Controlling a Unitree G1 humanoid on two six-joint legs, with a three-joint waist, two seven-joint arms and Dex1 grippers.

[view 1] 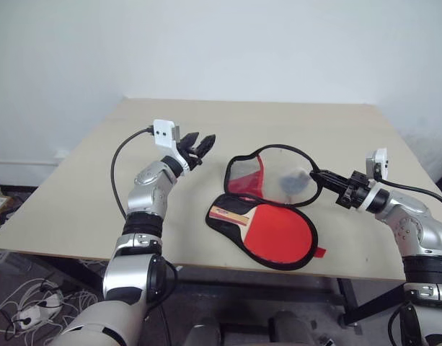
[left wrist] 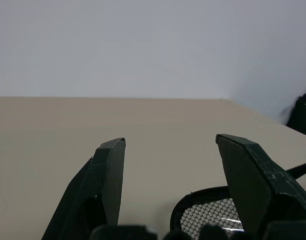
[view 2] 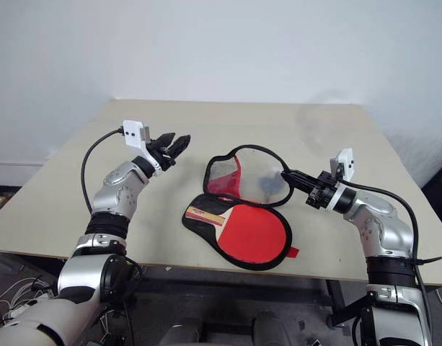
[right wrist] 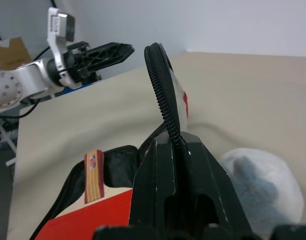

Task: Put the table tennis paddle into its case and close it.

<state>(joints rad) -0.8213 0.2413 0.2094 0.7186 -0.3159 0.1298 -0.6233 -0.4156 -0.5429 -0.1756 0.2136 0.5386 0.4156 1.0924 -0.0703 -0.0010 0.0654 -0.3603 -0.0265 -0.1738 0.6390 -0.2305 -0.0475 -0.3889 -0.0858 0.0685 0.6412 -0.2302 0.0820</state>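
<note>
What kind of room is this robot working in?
Probably a lab or test room, not a home: a plain beige wooden table against a bare white wall, loose cables and a power strip on the floor, and a cardboard box.

Red-faced paddle with light-wood handle, striped dark and red, black-rimmed case, clear mesh-patterned lid, perhaps a pale grey-white object seen behind the lid, beige table

Beige rectangular wooden table, matte top. Black-rimmed paddle-shaped zip case lies open near front edge, lower half flat on the surface, clear lid half raised. Red-faced table tennis paddle with light-wood handle lies in the lower half, not on the table itself.
</note>
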